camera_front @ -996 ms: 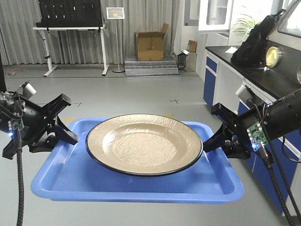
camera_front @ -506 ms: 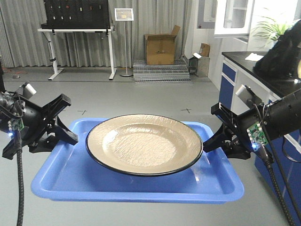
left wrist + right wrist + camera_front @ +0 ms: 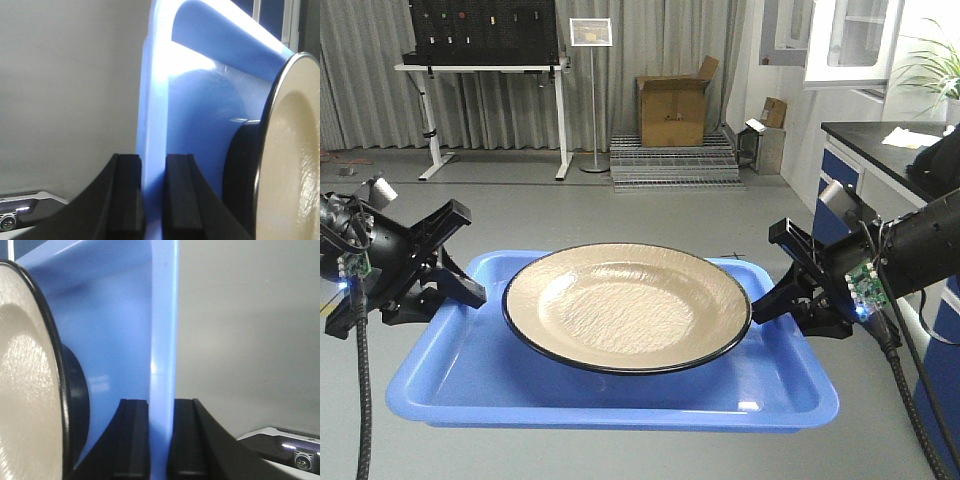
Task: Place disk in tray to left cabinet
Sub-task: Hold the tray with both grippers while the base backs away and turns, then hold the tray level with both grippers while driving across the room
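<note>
The tan disk (image 3: 626, 305) with its black rim lies in the middle of the blue tray (image 3: 470, 370), which is held level in the air above the grey floor. My left gripper (image 3: 460, 290) is shut on the tray's left rim. My right gripper (image 3: 765, 305) is shut on its right rim. In the left wrist view the left gripper (image 3: 154, 195) pinches the tray's edge (image 3: 155, 100), with the disk (image 3: 292, 150) close by. In the right wrist view the right gripper (image 3: 161, 440) clamps the rim (image 3: 164, 315) next to the disk (image 3: 25, 390). The left cabinet is out of view.
A blue-fronted lab bench (image 3: 880, 150) with a dark top stands at the right. At the far wall are a cardboard box (image 3: 672, 105), a metal step platform (image 3: 670, 160), a sign stand (image 3: 592, 35) and a white desk (image 3: 485, 70) under a black panel.
The whole background has slid to the right in the front view, and the black bag on the bench has nearly left the frame. Tray, disk and both grippers hold the same pose.
</note>
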You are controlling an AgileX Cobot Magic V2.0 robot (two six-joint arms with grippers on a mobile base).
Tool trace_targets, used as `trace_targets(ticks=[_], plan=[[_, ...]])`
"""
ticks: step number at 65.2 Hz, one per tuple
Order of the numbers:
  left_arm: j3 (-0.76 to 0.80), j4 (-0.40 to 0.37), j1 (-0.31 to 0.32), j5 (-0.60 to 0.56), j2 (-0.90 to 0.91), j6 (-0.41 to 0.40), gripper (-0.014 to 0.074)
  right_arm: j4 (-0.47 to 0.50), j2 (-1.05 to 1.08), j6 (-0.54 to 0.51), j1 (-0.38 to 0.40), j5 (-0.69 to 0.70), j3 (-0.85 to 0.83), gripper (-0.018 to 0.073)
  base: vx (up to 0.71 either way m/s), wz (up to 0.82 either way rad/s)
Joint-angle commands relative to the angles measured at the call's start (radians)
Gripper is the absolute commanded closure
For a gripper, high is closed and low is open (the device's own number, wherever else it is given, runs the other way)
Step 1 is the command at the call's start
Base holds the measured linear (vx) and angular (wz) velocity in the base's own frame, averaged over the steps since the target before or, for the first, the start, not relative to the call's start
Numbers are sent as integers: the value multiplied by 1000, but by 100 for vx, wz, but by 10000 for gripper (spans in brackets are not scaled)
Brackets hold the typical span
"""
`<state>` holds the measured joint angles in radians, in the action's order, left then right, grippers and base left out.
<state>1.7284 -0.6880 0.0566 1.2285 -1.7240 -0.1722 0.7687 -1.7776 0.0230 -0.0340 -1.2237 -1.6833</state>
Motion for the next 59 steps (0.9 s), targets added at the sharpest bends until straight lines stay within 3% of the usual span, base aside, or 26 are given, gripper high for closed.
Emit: trace_targets(ticks=[1, 59], plan=[[38, -210, 31, -1, 57, -22, 600, 227, 55, -3, -26, 1, -39, 565, 59, -3], [38, -210, 31, -1, 57, -22, 600, 227, 55, -3, -26, 2, -39, 565, 60, 0]])
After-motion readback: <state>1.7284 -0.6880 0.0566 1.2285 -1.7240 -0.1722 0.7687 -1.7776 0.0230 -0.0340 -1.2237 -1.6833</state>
